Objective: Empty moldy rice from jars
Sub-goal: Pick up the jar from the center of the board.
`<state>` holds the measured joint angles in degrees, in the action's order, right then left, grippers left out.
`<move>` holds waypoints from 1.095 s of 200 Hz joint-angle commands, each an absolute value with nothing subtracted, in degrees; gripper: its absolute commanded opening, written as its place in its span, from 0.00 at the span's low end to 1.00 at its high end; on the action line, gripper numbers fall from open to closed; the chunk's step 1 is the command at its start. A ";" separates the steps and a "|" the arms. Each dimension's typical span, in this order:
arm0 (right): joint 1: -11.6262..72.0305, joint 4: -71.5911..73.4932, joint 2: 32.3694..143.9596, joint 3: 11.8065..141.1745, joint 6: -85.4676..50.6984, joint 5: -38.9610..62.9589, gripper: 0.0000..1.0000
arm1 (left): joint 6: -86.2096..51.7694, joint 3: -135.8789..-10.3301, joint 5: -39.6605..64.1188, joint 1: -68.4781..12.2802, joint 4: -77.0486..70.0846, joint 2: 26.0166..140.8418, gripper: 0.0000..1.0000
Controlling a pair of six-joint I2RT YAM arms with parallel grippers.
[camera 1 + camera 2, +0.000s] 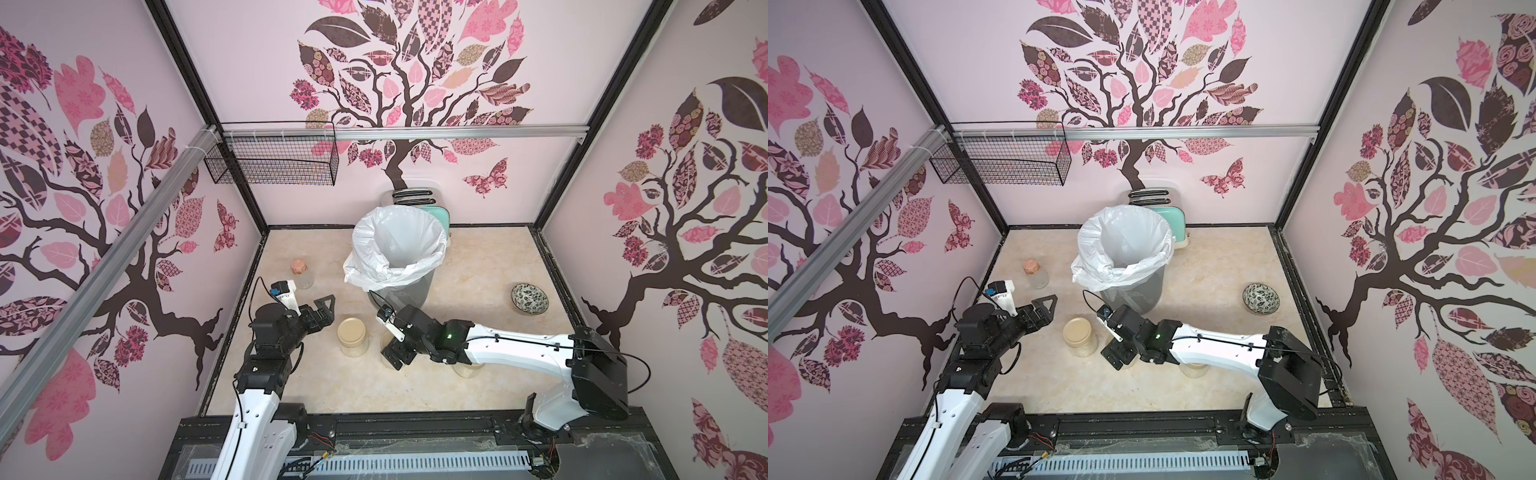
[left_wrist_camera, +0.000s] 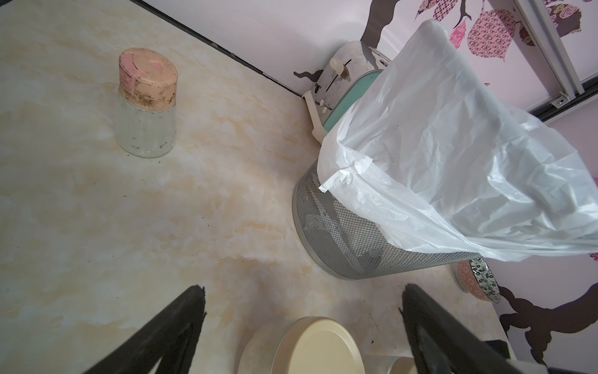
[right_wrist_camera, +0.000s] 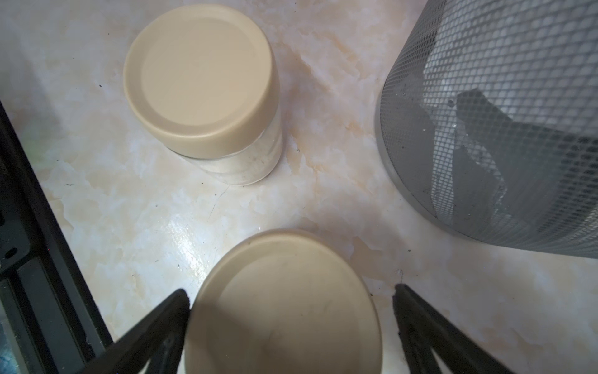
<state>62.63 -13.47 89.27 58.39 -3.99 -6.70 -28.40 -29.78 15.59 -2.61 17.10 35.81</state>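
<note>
Three jars (image 1: 353,337) holding moldy rice (image 3: 252,162) stand lidded toward the bench's (image 1: 374,395) front edge. Right gripper (image 3: 291,291) fingers spread astride the middle jar (image 3: 284,311); left gripper (image 2: 303,290) fingers spread, empty. Uneven closing could topple it against its neighbour.

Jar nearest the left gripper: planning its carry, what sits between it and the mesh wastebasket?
Only bare tabletop between jar and wastebasket, seen in the right wrist view.
</note>
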 commanded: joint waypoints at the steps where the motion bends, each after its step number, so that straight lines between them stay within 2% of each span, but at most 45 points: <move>1: 63.11 -13.78 90.26 58.58 -3.02 -7.70 1.00 | -28.90 -28.97 16.10 -2.85 15.96 34.67 0.98; 38: 63.11 -12.41 90.33 57.29 -4.69 -7.62 0.99 | -28.87 -28.83 15.92 -2.84 16.58 34.01 0.98; 166: 63.15 -10.41 90.97 54.12 -6.84 -8.23 0.83 | -29.08 -28.72 16.08 -2.91 16.72 34.63 0.98; 219: 63.02 -10.12 87.00 53.97 -9.42 -9.29 0.78 | -29.20 -29.70 16.86 -2.97 16.36 34.78 0.98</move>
<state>62.89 -7.53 89.30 54.48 -7.09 -8.21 -28.97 -29.02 15.84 -2.68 17.23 35.16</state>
